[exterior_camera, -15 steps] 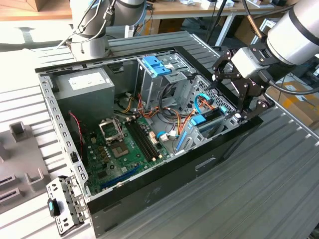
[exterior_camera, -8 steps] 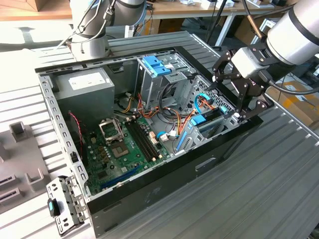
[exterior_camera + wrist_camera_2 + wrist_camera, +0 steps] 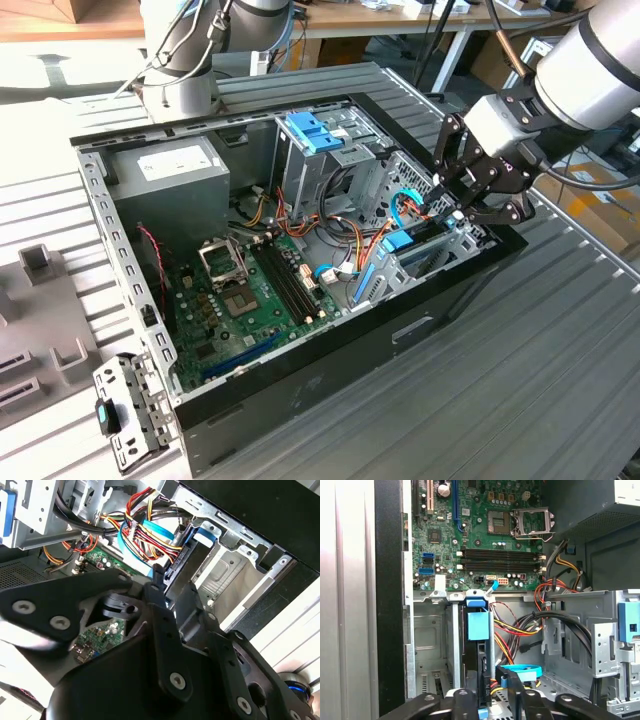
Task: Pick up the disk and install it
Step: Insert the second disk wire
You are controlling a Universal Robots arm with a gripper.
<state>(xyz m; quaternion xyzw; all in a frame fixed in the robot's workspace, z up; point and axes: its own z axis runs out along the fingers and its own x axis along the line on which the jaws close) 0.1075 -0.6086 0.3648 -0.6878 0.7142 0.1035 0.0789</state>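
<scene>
The disk (image 3: 481, 666) stands on edge in the drive bay (image 3: 427, 645) at the front corner of the open computer case (image 3: 300, 390). I see it as a dark narrow slab with a bright blue plastic piece (image 3: 478, 625) on its edge. In the exterior view my gripper (image 3: 468, 205) hangs over that bay, at the case's side on the exterior view's right. In the first wrist view the gripper (image 3: 489, 701) sits directly over the disk's near edge. A blue flat cable (image 3: 519, 671) loops right beside it.
The motherboard (image 3: 250, 295) lies in the case floor, with the grey power supply (image 3: 165, 175) at the back. A metal drive cage with a blue bracket (image 3: 315, 135) stands near the bay. Bundles of coloured wires (image 3: 150, 540) crowd the space beside the disk. A loose metal bracket (image 3: 125, 415) lies outside the case.
</scene>
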